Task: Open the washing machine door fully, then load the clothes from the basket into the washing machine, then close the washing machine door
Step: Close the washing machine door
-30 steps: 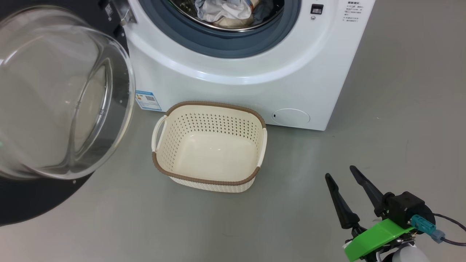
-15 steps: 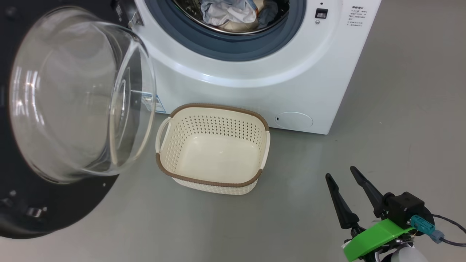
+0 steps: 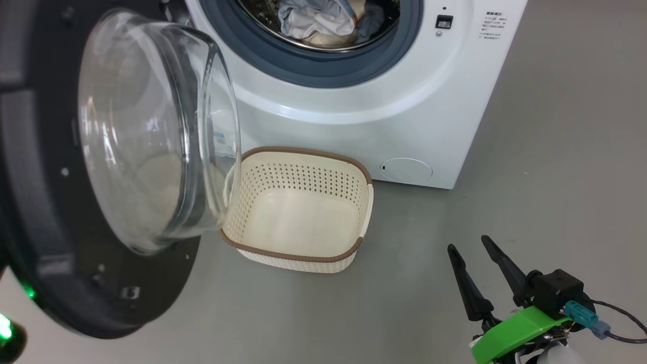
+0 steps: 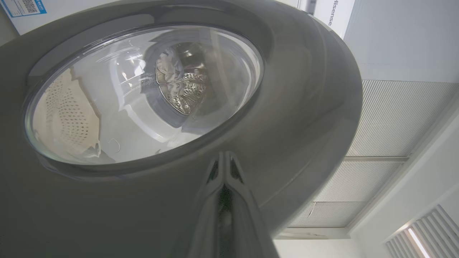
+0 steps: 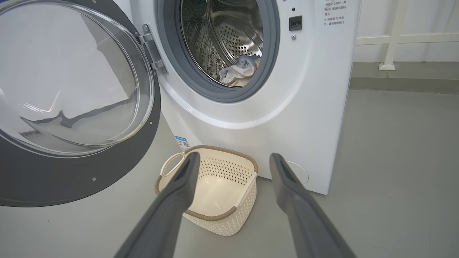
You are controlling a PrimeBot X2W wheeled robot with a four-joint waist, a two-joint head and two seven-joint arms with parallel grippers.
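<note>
The washing machine (image 3: 354, 126) stands with its drum exposed, and the clothes (image 3: 318, 20) lie inside it, pale blue and cream (image 5: 238, 71). The washing machine door (image 3: 151, 136) hangs partly swung in, its glass bowl overlapping the left end of the basket (image 3: 303, 255), which holds nothing. In the left wrist view my left gripper (image 4: 224, 154) is shut, its tips against the door's dark outer face (image 4: 304, 89). My right gripper (image 3: 468, 243) is open above the floor at the lower right, well clear of the basket (image 5: 229, 224).
Grey floor (image 3: 556, 151) spreads to the right of the machine. A round filter cover (image 3: 406, 170) sits low on the washer's front. A white rail post (image 5: 389, 43) stands by the wall behind the machine.
The door has swung toward the machine's opening and now covers the basket's left handle in the head view. The head camera shifted slightly. My right gripper has stayed put.
</note>
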